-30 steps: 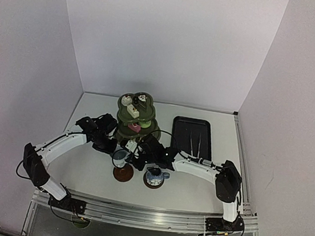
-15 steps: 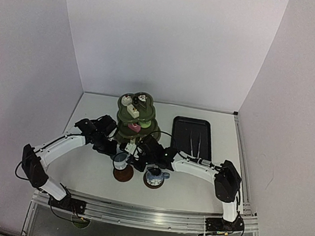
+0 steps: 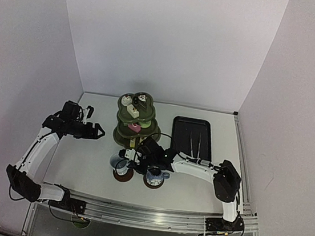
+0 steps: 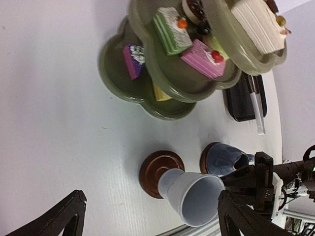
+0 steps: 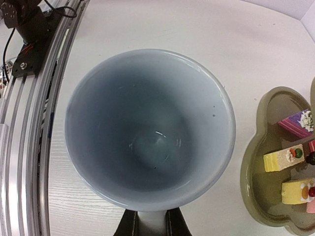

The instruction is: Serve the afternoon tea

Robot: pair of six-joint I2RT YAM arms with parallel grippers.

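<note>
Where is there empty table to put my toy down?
Bare table lies between the left arm and the brown coaster, and in the far-left corner beside the stand. It is crowded in front of the stand: white cup, blue cup, right arm.

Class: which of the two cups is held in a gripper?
The white cup, tilted in the right gripper; the small blue cup stands ungripped on its coaster.

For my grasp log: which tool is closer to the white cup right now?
Right. The right tool is shut on the white cup; the left tool stands open, off to its left, beside the green stand.
</note>
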